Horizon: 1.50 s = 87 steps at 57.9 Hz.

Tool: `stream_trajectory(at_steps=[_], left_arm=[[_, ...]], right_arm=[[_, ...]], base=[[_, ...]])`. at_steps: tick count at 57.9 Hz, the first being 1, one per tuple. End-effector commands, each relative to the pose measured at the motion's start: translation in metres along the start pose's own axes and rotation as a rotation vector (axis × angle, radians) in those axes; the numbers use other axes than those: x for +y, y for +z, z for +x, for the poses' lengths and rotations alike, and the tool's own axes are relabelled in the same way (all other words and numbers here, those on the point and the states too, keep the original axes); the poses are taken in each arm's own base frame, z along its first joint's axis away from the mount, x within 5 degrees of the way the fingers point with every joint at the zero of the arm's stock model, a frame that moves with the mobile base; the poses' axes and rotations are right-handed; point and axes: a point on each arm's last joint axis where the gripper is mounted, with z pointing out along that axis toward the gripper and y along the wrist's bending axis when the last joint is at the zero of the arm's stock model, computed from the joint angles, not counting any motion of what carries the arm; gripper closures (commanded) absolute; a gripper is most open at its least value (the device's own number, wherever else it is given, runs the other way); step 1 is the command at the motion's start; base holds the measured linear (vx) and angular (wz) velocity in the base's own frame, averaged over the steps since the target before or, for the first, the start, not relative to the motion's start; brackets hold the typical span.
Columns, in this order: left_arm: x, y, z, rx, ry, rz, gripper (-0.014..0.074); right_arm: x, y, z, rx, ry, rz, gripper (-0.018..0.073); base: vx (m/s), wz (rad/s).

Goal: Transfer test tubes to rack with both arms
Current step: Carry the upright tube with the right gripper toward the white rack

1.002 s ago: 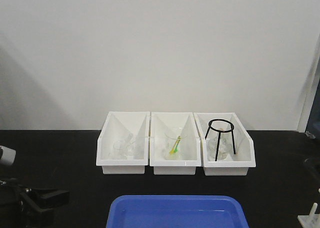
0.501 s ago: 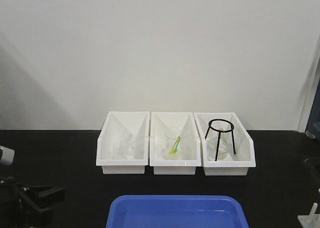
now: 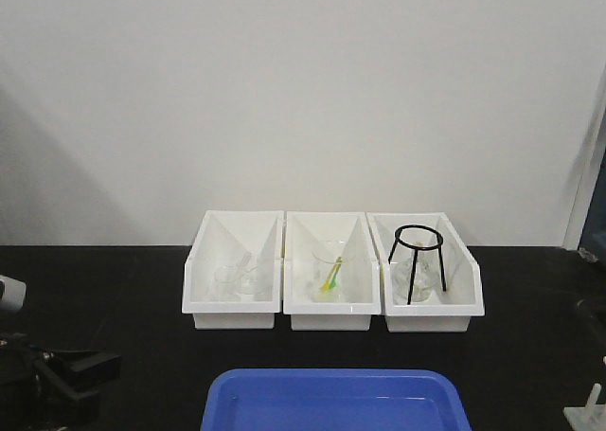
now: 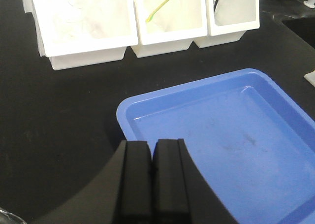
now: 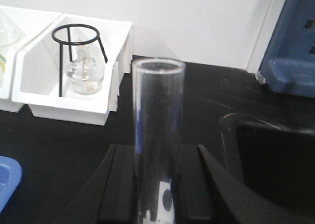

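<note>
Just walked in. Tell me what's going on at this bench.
The right gripper holds a clear test tube upright, not yet at the white rack, which is just visible at the far right of the front view. The left gripper is shut and empty, hovering by the near corner of the blue tray.

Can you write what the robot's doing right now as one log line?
left gripper: shut, empty, by blue tray | right gripper: shut on upright test tube | rack: partly in view, far right
</note>
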Motion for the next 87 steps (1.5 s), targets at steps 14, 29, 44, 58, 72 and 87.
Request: stream_trajectory(at_steps=[14,29,44,58,72,87], left_arm=[[-0.003,-0.008,-0.011,-0.033,0.062,-0.012,0.0617],[-0.004,-0.008,-0.011,-0.032,0.061,-0.011,0.0617],[-0.004,-0.008,-0.011,-0.032,0.061,-0.011,0.0617],[-0.004,-0.008,-0.011,-0.033,0.060,-0.011,0.0617],[-0.004,-0.008,-0.010,-0.031,0.056,-0.007,0.0617],[-0.004,-0.008,-0.010,-0.031,0.056,-0.004,0.0617]], right_arm=[[0.013,-0.014,-0.057,-0.294,0.067,-0.243,0.0564],[0.006,-0.011,-0.054,-0.241,0.249,-0.183,0.0564],[-0.012,-0.008,-0.044,-0.162,0.470,0.019,0.0564],[-0.019,-0.007,-0.039,-0.144,0.616,0.087,0.0564],[-0.027,-0.001,-0.029,-0.144,1.128,0.121,0.0564],[-0.024,-0.009,-0.045,-0.143,0.434,0.139,0.0564]], base=[[0.00,0.00],[0.00,0.00],[0.00,0.00],[0.00,0.00],[0.00,0.00],[0.00,0.00]])
